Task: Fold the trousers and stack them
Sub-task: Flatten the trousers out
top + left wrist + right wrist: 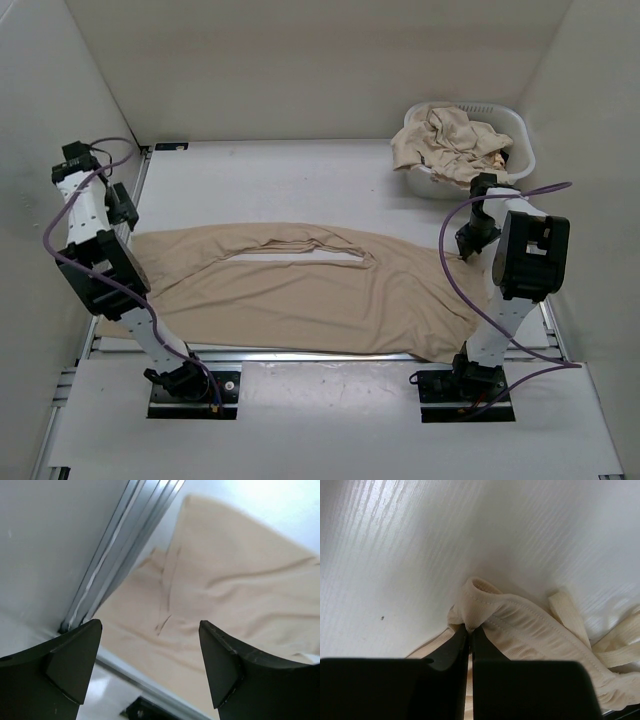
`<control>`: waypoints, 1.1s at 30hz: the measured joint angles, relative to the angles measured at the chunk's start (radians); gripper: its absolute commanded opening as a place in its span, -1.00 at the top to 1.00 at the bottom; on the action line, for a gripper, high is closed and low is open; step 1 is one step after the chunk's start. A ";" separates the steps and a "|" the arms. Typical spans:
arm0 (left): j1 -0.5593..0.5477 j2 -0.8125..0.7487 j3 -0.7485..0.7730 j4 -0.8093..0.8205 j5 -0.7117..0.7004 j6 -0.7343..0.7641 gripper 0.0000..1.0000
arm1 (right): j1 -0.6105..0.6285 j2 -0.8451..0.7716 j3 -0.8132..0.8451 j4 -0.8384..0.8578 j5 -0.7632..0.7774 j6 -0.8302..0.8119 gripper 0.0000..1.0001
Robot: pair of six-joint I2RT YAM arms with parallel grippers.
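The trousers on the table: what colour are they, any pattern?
The trousers are plain light beige-tan, no pattern; clearest in the top external view.

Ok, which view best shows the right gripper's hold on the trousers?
Right wrist: the right gripper is shut on a bunched fold of the trousers. Top external shows the pinch too small to judge; left wrist shows only flat cloth.
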 measured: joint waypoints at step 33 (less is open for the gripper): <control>-0.091 0.451 0.286 0.221 0.335 0.002 -1.00 | -0.070 0.071 0.171 -0.056 0.041 -0.176 1.00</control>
